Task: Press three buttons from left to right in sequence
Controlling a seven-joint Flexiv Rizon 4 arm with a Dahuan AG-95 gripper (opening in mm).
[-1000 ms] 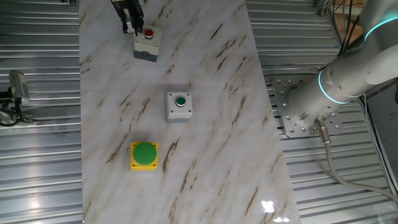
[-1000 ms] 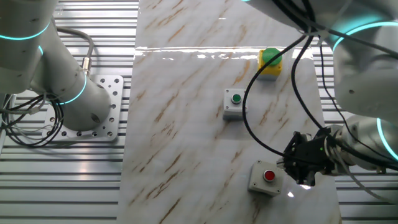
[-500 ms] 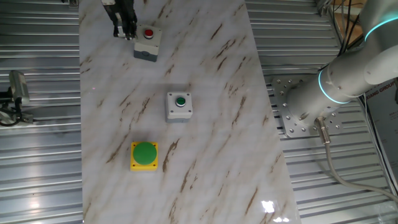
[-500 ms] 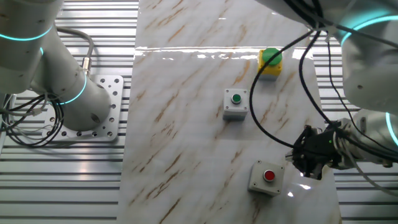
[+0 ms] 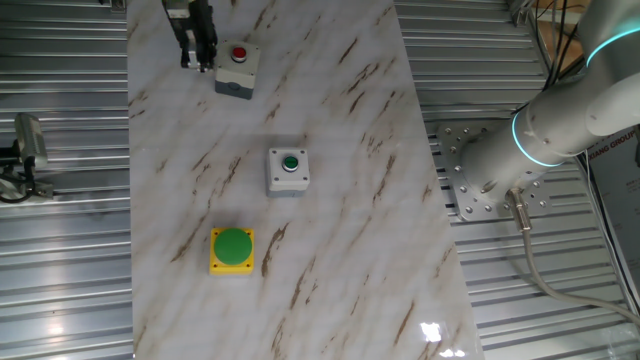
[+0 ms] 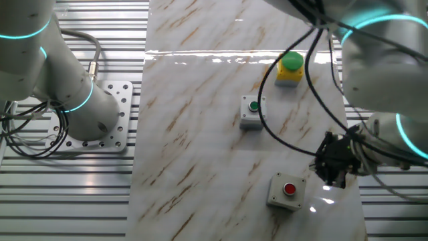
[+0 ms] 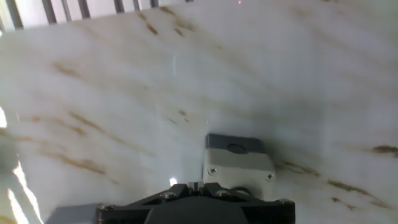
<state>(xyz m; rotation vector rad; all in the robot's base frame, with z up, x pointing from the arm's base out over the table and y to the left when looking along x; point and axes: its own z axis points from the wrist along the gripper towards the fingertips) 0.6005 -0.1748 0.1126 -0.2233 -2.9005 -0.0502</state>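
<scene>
Moved: pincer (image 5: 199, 62) barely shifted, hanging at 9 o'clock of red-button box (image 5: 236, 68)
Grip: fingertips in view, grip state unknowable
Buttons: dark-green box (image 5: 288, 170) mid-bench (image 5: 350, 120), yellow box (image 5: 232, 250) beyond

Only the cut-off words "XIANG GROUP" can be read on a label (image 5: 612, 150) at the right edge; nothing else legible.

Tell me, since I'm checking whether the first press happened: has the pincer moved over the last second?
Yes. In one fixed view the pincer has shifted off the red-button box to its side, over bare table.
</scene>
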